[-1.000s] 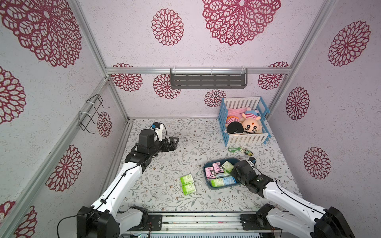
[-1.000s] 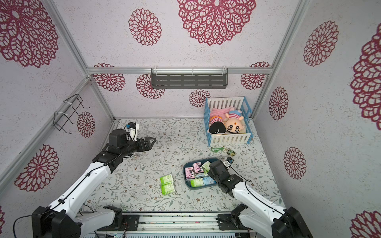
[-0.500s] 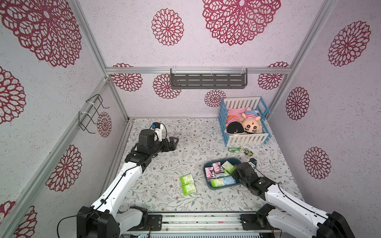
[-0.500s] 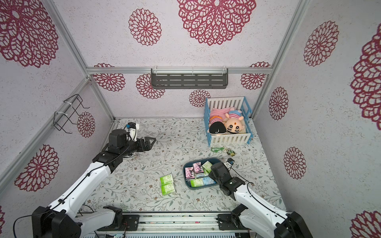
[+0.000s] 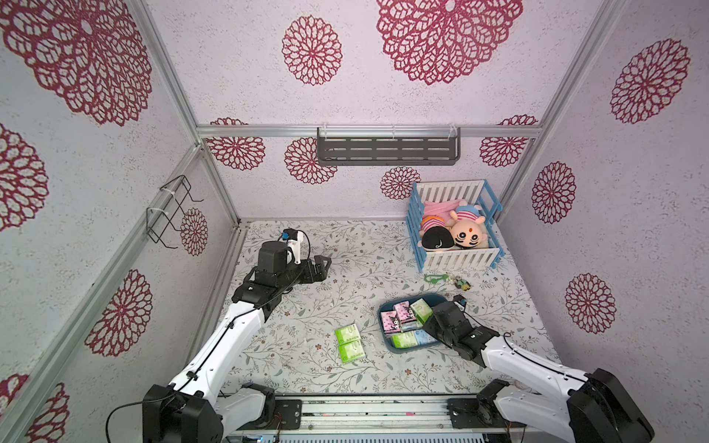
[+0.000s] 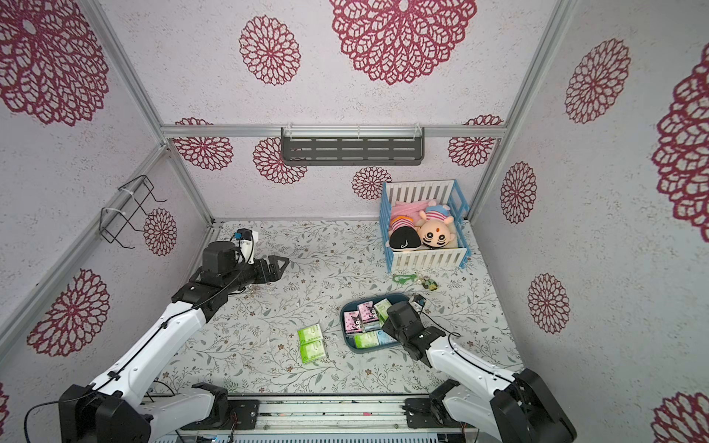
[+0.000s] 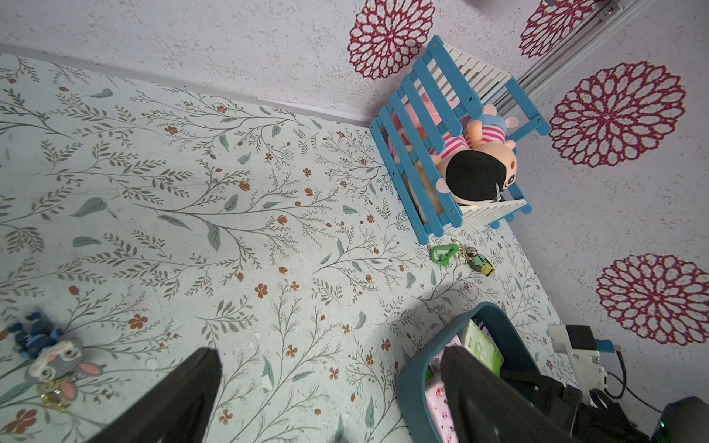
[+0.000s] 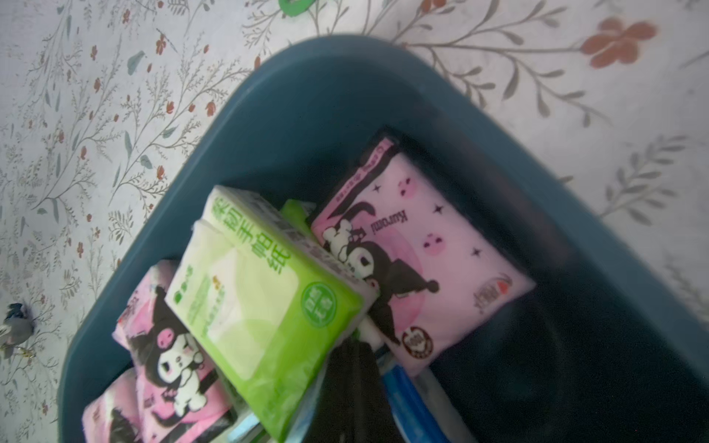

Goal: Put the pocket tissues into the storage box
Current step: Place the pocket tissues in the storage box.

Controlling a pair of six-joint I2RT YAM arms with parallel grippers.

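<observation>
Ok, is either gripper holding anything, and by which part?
Left gripper: open, empty. Right gripper: shut against an edge of the tilted lime-green tissue pack in the dark teal plastic storage box; whether it pinches that edge cannot be told.

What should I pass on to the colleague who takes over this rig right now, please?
Left gripper: open, empty, at the far left of the table, away from the job.
Right gripper: shut, down in the storage box, right by a tilted green pack; whether it pinches that pack is unclear.
Done: pink packs, green ones and a light blue pack lie in the box.
Left: two loose green packs on the table beside the box.
</observation>
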